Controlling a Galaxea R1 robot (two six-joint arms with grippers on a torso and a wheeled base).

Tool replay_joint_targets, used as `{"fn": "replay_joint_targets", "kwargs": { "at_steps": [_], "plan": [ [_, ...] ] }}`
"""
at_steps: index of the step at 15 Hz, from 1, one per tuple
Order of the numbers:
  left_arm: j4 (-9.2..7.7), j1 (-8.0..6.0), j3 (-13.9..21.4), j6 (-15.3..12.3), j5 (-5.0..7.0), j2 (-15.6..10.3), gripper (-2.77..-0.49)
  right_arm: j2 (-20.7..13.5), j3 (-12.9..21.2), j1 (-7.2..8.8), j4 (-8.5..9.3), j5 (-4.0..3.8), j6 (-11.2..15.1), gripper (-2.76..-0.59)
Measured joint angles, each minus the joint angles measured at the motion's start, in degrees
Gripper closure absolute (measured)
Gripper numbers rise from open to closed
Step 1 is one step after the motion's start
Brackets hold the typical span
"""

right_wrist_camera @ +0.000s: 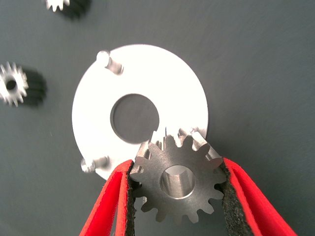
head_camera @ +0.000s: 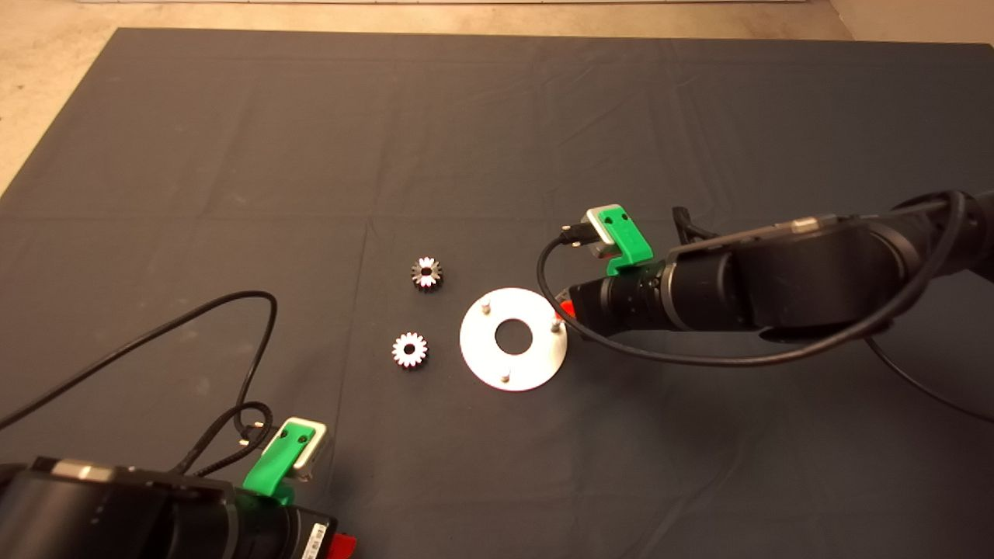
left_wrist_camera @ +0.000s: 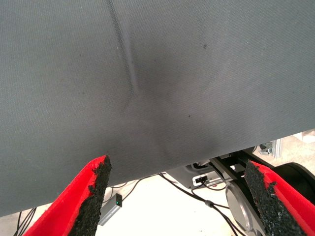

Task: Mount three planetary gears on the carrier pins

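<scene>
At the lower left edge of the head view the left tool (head_camera: pixel 342 546) waits over the dark mat (head_camera: pixel 497 140) on the bench; its wrist view shows its red fingers (left_wrist_camera: pixel 78 201) spread wide apart with nothing between them. To its right, two loose planetary gears lie flat on the mat, well apart from each other: the farther gear (head_camera: pixel 426 272) and the nearer gear (head_camera: pixel 409 350), both just left of the white carrier disc (head_camera: pixel 513 338). The disc lies flat with three short carrier pins (head_camera: pixel 485 307) standing upright around its large centre hole, all three bare. At the disc's right rim the right tool (right_wrist_camera: pixel 178 189) is clenched on the third gear (right_wrist_camera: pixel 178 179), pads pressed to its teeth on either side. That gear is held flat above the disc's edge, right beside the right-hand pin (head_camera: pixel 554 326), whose tip shows just past the teeth; its bore is not over the pin.
</scene>
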Motion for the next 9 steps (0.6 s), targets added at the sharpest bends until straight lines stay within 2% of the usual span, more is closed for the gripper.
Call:
{"fn": "replay_joint_targets", "kwargs": {
  "at_steps": [1,2,3,5,6,7,8,9],
  "plan": [
    [0.0,0.0,0.0,0.0,0.02,0.0,-1.92,0.81,-0.91,0.12,1.91,-0.11,-1.51,-0.94],
    [0.0,0.0,0.0,0.0,0.02,0.0,-1.92,1.77,-2.39,0.9,4.88,-0.88,-3.34,-0.94],
    [0.0,0.0,0.0,0.0,-0.01,-0.01,-1.92,2.36,-3.6,1.89,6.05,-1.73,-4.14,-0.94],
    [0.0,0.0,0.0,0.0,-0.01,0.0,-1.92,2.65,-4.14,3.18,6.62,-2.83,-4.89,-0.94],
    [0.0,0.0,0.0,0.0,-0.01,0.0,-1.92,2.65,-4.14,3.12,6.96,-2.88,-4.9,-0.94],
    [0.0,0.0,0.0,0.0,-0.01,0.0,-1.92,2.73,-4.14,2.99,7.51,-3.56,-4.95,-0.94],
    [0.0,0.0,0.0,0.0,-0.01,0.0,-1.92,2.96,-4.14,2.96,7.63,-4.74,-5.34,-0.94],
    [0.0,0.0,0.0,0.0,0.02,0.0,-1.92,3.2,-4.14,2.99,7.61,-5.48,-5.64,-0.94]
  ]
}}
